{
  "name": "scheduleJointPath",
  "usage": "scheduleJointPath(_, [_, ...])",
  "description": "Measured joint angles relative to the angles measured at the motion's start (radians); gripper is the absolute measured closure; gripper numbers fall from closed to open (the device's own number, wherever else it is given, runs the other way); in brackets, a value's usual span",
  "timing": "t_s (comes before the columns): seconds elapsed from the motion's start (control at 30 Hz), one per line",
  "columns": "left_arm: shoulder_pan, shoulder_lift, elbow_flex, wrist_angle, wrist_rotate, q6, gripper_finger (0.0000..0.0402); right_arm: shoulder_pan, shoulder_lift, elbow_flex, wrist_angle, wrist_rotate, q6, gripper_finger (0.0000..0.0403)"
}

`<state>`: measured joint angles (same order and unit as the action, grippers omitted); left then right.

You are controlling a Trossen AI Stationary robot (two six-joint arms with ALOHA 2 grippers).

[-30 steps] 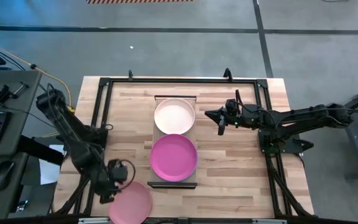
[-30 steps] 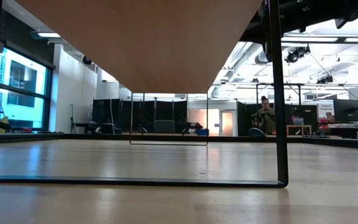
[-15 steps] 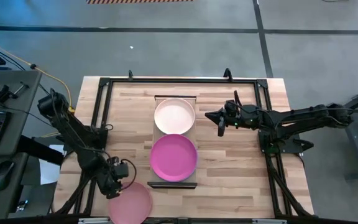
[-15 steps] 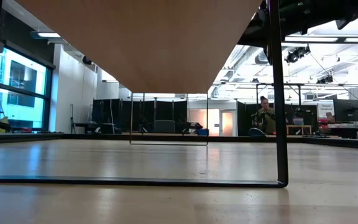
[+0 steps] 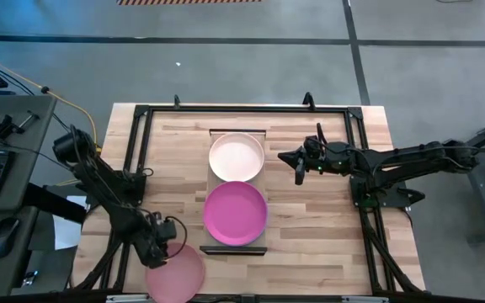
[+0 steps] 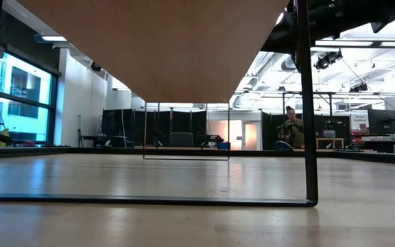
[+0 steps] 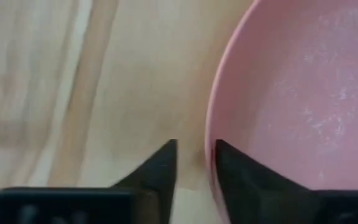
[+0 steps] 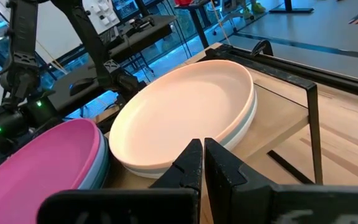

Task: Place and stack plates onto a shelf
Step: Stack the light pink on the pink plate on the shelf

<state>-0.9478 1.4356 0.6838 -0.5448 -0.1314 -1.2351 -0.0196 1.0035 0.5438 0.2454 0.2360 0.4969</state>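
Three plates show from overhead, all round, shallow, matte. Peach plate (image 5: 237,156) sits on the shelf (image 5: 259,248) at its far (12 o'clock) half; in the right wrist view it (image 8: 185,112) is topmost of a stack, w/ a pale mint rim just under it. Magenta plate (image 5: 236,213) fills the shelf's near (6 o'clock) half, touching or nearly touching the peach one; right wrist view shows it (image 8: 39,163) also stacked, a blue-ish rim beneath. Shelf = light-wood board w/ dark end rails, centred on the tabletop (image 5: 310,227).

Pink plate (image 5: 176,273) lies off the shelf, at approx 7 o'clock from the magenta plate, at the tabletop's near edge, partly overhanging it. Left gripper (image 5: 153,247) is at its rim, approx 10 o'clock side of the plate. Left wrist view: one dark finger inside the pink plate (image 7: 297,99), the other outside on the wood, the raised rim between them w/ a narrow gap showing; can't tell if they actually pinch it. Plate's inner surface looks dusty pink w/ faint pale speckles.

Right gripper (image 5: 300,168) hangs at approx 3 o'clock from the peach plate, apart from it, holding nothing; fingers (image 8: 225,168) pressed together.

Low view: the shelf's underside and its dark end rail, no plates visible.
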Motion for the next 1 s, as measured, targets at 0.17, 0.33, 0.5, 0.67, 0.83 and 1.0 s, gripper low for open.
scheduleJointPath(0.17, [0.000,-0.048,0.000,-0.083,-0.016,-0.020,0.0391,0.000,0.000,0.000,-0.002,0.000,0.000,0.0403])
scheduleJointPath(0.33, [0.005,-0.142,0.000,-0.212,-0.046,-0.075,0.0398,0.000,0.000,0.000,-0.008,0.000,0.000,0.0403])
scheduleJointPath(0.5, [0.010,-0.300,0.000,-0.335,-0.093,-0.133,0.0399,0.000,0.000,0.000,-0.019,0.000,0.000,0.0403])
scheduleJointPath(0.67, [0.019,-0.476,0.021,-0.441,-0.089,-0.172,0.0400,0.000,0.000,0.000,-0.024,0.000,0.000,0.0403])
scheduleJointPath(0.83, [0.019,-0.611,0.130,-0.542,0.009,-0.177,0.0400,0.000,0.000,0.000,-0.024,0.000,0.000,0.0403])
scheduleJointPath(1.0, [0.019,-0.698,0.300,-0.549,-0.008,-0.129,0.0401,0.000,0.000,0.000,-0.025,0.000,-0.005,0.0403])
